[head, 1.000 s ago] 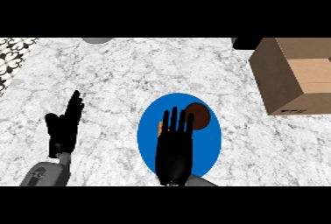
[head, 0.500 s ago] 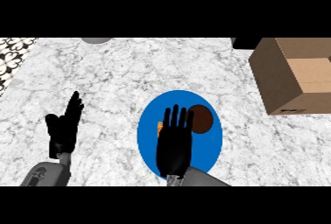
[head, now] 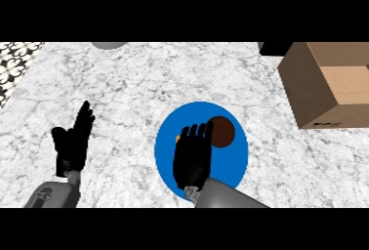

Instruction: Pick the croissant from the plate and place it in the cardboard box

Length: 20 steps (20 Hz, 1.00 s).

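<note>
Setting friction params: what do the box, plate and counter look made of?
Box: cardboard, matte brown, open on top. Plate: uniform blue, flat colour with no sheen; ceramic or plastic, cannot tell. Counter: marble-like stone, white with grey veining; finish unclear.

A: Where does the one view sit?
B: At the robot's head, facing steeply down onto the counter (head: 144, 83) — close enough that the left forearm (head: 54, 195) and right forearm (head: 227, 195) enter from the lower edge and the cardboard box (head: 328, 83) is cut off at right.
</note>
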### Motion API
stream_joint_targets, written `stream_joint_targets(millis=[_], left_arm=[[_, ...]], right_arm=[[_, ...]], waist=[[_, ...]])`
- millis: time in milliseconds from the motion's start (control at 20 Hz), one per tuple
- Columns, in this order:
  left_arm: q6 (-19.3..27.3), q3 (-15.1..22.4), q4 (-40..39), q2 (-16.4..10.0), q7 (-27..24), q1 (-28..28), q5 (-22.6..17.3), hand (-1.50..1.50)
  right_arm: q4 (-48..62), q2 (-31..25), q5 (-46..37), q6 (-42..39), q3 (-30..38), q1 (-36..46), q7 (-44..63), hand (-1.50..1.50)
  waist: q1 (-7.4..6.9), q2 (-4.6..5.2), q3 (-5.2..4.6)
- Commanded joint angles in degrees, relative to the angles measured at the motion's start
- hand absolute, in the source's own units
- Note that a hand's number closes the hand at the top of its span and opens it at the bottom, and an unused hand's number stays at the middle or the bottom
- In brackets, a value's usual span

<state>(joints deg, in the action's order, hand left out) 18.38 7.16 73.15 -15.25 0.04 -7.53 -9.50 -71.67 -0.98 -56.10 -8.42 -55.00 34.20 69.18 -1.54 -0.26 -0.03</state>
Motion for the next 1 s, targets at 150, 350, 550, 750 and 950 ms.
stream_joint_targets(millis=[150, 350, 550, 750, 950], left_arm=[[-1.34, -0.85, -0.27, -0.08, -0.23, 0.23, 0.48, 0.0], [-0.11, -1.22, -1.31, 1.29, 0.47, -0.81, 1.3, 0.0], [2.03, -1.38, 3.6, 0.83, 2.48, 2.13, 2.03, 0.0], [0.21, -3.19, 1.47, -0.31, -0.18, 3.66, 0.46, 0.0], [0.96, -3.97, 2.33, -0.55, 0.1, 4.7, 0.29, 0.0]], right_arm=[[6.63, 0.94, -1.92, 6.47, -6.75, 3.95, 7.33, 1.5], [5.03, 0.94, -1.94, 3.74, -5.77, 5.54, 6.68, 1.5], [-10.01, -12.41, 0.94, 4.43, -4.03, -4.78, -11.83, 1.5], [-17.15, -20.24, 9.55, 7.7, -8.4, -13.03, -28.77, 1.5], [-26.94, -35.57, 12.66, 11.13, -7.1, -16.55, -40.73, 1.5]], waist=[[-0.17, 0.43, 0.02], [0.5, 0.34, 0.02], [2.46, -0.14, 0.11], [4.61, 0.34, 0.43], [5.03, -0.22, 0.32]])
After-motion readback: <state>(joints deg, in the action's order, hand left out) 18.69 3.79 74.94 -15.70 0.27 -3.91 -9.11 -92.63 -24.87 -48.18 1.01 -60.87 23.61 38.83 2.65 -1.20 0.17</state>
